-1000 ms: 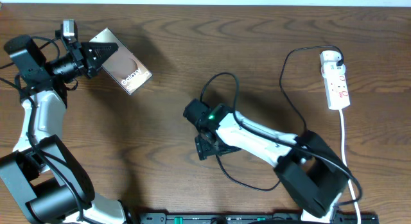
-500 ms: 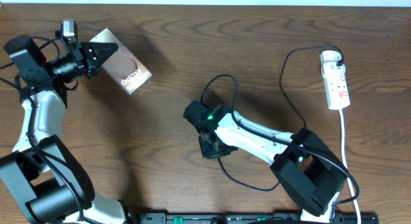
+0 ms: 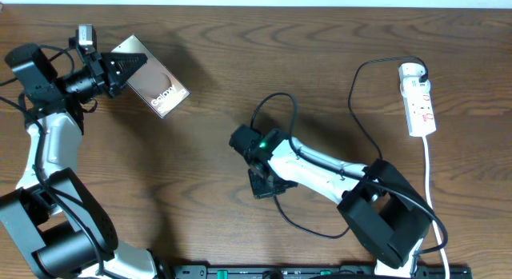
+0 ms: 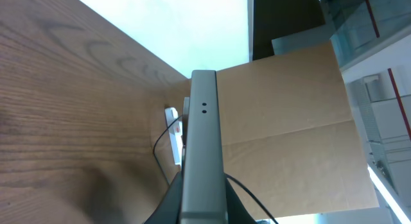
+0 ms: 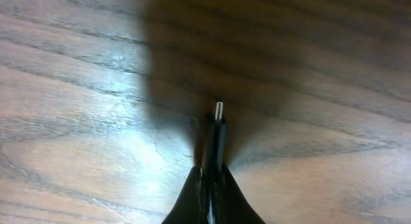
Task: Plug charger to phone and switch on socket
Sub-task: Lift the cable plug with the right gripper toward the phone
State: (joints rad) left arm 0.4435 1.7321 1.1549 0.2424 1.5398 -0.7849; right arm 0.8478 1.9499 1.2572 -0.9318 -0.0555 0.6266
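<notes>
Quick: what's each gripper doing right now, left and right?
Left gripper: closed, holding the phone by one end.
Right gripper: closed, holding the charger near its connector tip.

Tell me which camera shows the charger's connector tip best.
Right wrist: the connector tip juts out from the shut right pincer, sharp and unobstructed. Overhead shows only the charger cable; the tip is hidden there. Left wrist shows just a distant stretch of cable.
</notes>
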